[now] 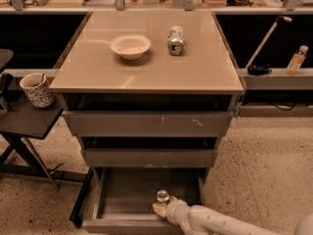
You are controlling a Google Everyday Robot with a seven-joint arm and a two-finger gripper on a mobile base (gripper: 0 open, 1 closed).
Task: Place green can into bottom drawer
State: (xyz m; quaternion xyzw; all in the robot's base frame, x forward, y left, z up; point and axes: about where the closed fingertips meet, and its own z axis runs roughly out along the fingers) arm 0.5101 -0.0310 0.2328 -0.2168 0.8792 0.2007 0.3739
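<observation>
The bottom drawer [127, 192] is pulled open at the foot of the grey cabinet. My gripper [161, 208] reaches into it from the lower right on a white arm [215, 222]. It is shut on the green can [162, 197], which stands upright low inside the drawer near its front. Only the can's silver top shows; its body is hidden by the gripper.
A silvery-white can [175, 39] lies on its side on the tabletop beside a white bowl [130, 45]. The two upper drawers [146, 124] stand slightly open. A patterned mug [36, 89] sits on a dark side table at left. An orange bottle [296, 59] stands at right.
</observation>
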